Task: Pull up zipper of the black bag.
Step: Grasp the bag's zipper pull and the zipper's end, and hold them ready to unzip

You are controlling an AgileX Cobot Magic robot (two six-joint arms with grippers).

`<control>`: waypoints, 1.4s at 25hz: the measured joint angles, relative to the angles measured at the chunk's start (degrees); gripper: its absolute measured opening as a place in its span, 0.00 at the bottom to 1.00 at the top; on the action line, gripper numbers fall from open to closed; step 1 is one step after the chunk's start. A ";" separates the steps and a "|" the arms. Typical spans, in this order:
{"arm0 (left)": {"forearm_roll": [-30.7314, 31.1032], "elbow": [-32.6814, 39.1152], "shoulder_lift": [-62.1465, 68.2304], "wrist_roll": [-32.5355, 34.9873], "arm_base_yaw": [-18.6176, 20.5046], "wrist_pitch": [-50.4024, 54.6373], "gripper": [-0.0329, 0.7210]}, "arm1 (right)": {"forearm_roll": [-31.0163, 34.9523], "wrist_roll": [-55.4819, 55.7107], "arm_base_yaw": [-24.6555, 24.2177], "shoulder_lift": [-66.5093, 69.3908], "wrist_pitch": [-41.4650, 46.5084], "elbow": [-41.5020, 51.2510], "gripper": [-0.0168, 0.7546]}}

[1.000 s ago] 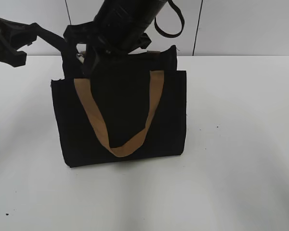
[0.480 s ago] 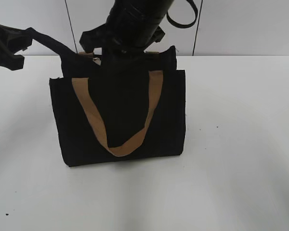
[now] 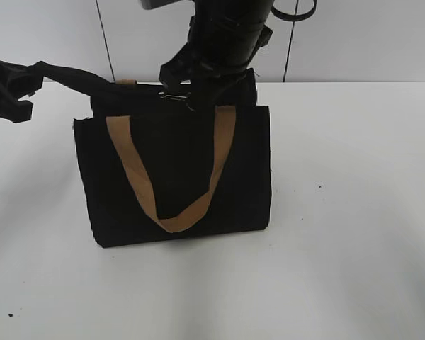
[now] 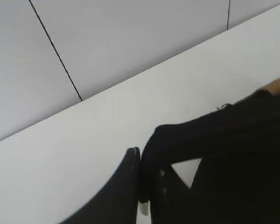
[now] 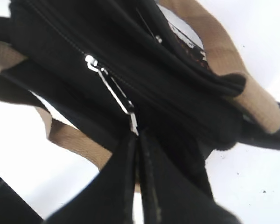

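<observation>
The black bag stands upright on the white table, a tan handle hanging down its front. My left gripper is shut on the bag's top left corner and pulls that fabric out to the left; the left wrist view shows its fingers clamped on black cloth. My right gripper is over the bag's top edge, shut on the silver zipper pull tab. In the right wrist view the tab runs from the zip line into the closed fingertips.
The white table spreads around the bag, with a pale panelled wall behind. A second tan handle lies along the bag's far side. A black cable loops off my right arm.
My right gripper has moved to the right along the bag's top edge with the pull tab. The left gripper keeps its hold on the corner, and the pulled fabric is held a little lower.
</observation>
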 joint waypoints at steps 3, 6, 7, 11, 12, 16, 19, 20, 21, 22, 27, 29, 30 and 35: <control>0.00 0.00 -0.06 0.00 0.00 0.01 0.09 | -0.95 0.00 0.00 -0.77 0.11 0.00 0.01; -0.05 0.00 -0.11 0.00 0.00 0.01 0.09 | -2.58 0.00 0.00 -1.42 0.23 0.00 0.01; -0.05 0.00 -0.11 0.00 0.00 -0.13 0.09 | -3.01 0.00 0.00 -1.66 0.23 0.00 0.01; 0.01 0.00 -0.11 0.00 0.00 -0.49 0.09 | -3.82 -0.05 -0.66 -2.89 0.31 0.00 0.01; 0.07 0.00 -0.11 0.00 -0.06 -0.78 0.09 | -3.68 -0.05 -1.08 -3.23 0.26 0.00 0.01; 0.19 0.00 -0.18 0.00 -0.10 -1.35 0.09 | -1.90 -0.05 -3.31 -3.71 0.19 0.05 0.01; 0.24 0.00 -0.48 0.00 -0.10 -1.46 0.09 | 0.56 -0.24 -4.35 -3.71 0.19 0.05 0.01; 0.24 0.00 -0.48 0.00 -0.10 -1.40 0.09 | 0.73 -0.39 -4.45 -3.71 0.19 0.05 0.01; 0.24 0.00 -0.48 0.00 -0.10 -1.31 0.09 | 0.87 -0.58 -4.57 -3.71 0.19 0.05 0.01; 0.24 0.00 -0.48 0.00 -0.10 -1.11 0.09 | 1.05 -0.70 -4.62 -3.71 0.19 0.05 0.01; 0.22 0.00 -0.48 0.00 -0.37 0.19 0.09 | 1.51 -0.90 -5.10 -3.77 0.14 0.60 0.01; -0.02 0.00 -0.48 0.00 -0.37 1.36 0.09 | 0.82 -1.04 -5.42 -4.06 0.34 1.74 0.01; -0.08 0.00 -0.48 0.00 -0.37 1.83 0.09 | 0.62 -1.10 -5.63 -4.29 0.34 2.63 0.01; -0.36 0.00 -0.48 -0.01 -0.02 2.94 0.09 | -3.01 -1.65 -5.93 -5.85 0.91 5.58 0.01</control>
